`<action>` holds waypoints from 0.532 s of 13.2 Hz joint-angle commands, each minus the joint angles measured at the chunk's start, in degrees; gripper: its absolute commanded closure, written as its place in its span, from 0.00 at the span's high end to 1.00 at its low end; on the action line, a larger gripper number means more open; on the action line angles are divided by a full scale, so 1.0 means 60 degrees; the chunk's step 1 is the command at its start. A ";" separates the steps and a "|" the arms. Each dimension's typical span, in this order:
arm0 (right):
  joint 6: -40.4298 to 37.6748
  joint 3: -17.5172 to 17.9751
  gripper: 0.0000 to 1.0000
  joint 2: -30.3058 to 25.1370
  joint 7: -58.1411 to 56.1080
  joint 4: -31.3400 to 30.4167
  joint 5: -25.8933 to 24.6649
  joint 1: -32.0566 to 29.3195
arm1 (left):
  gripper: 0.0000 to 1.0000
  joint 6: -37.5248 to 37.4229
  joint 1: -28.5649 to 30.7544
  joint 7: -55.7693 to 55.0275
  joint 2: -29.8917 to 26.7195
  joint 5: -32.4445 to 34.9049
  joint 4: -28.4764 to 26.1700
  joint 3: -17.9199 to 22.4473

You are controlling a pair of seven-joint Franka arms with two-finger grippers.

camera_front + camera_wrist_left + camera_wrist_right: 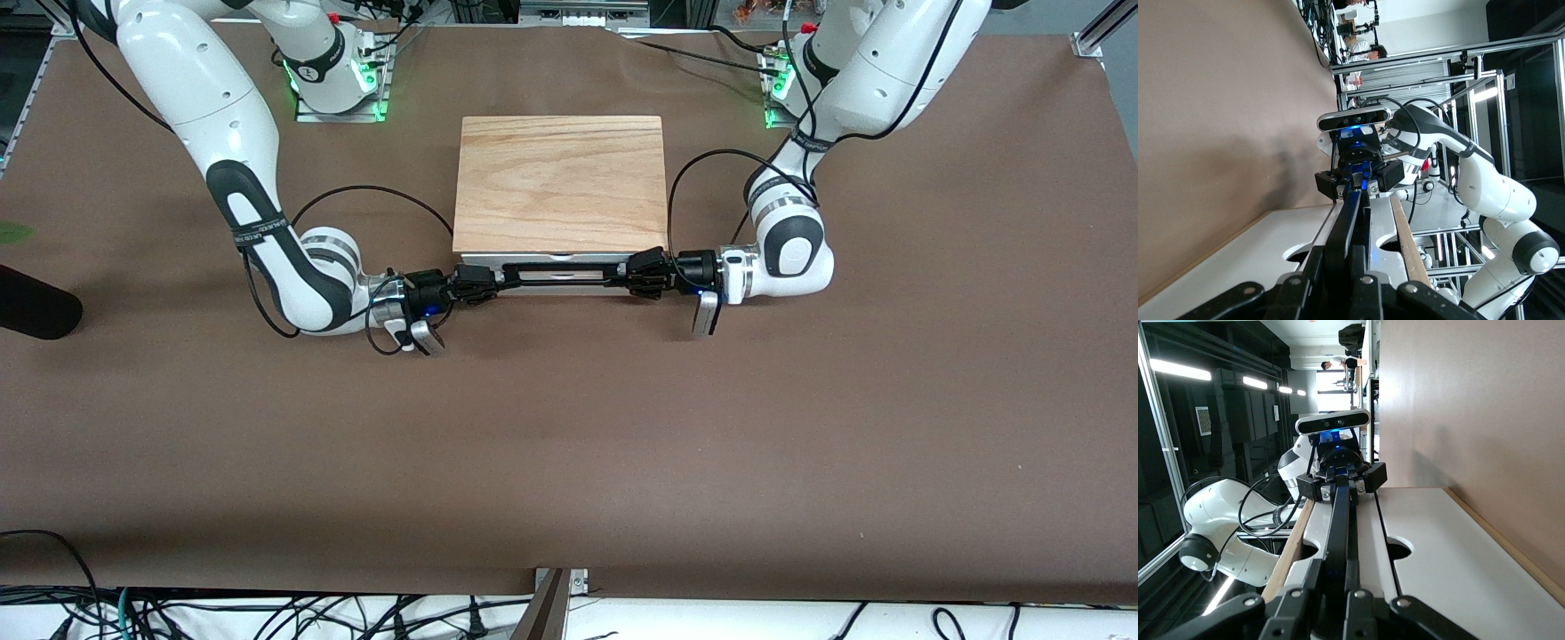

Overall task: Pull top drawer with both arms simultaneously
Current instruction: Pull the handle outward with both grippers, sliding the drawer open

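The top drawer (562,259) has a white front and sits under the light wood cabinet top (560,178). None of its interior shows. Its long black bar handle (560,272) runs across the front. My left gripper (633,269) is shut on the handle's end toward the left arm's side. My right gripper (487,281) is shut on the other end. In the left wrist view my left gripper (1336,257) clamps the handle (1350,213), with the drawer front (1381,223) beside it. In the right wrist view my right gripper (1335,577) clamps the handle (1338,520).
A plain white drawer front (1265,243) lies below the top drawer, toward the brown table (569,427). A black object (36,307) lies at the table's edge at the right arm's end. The green-lit arm bases (338,84) stand farther from the front camera than the cabinet.
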 commanded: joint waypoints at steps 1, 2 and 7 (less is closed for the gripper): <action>-0.0076 0.0133 0.00 -0.0044 0.0058 0.0070 0.0190 -0.0094 | 0.19 0.0100 -0.0139 0.0305 0.0055 -0.0122 -0.0539 -0.0246; -0.0091 0.0133 0.00 -0.0059 0.0073 0.0070 0.0190 -0.0094 | 0.19 0.0100 -0.0139 0.0028 0.0055 -0.0122 -0.0611 -0.0333; -0.0062 0.0133 0.00 -0.0059 0.0452 0.0494 0.0147 -0.0108 | 0.00 0.0129 -0.0139 -0.0092 0.0231 -0.0122 -0.0627 -0.0408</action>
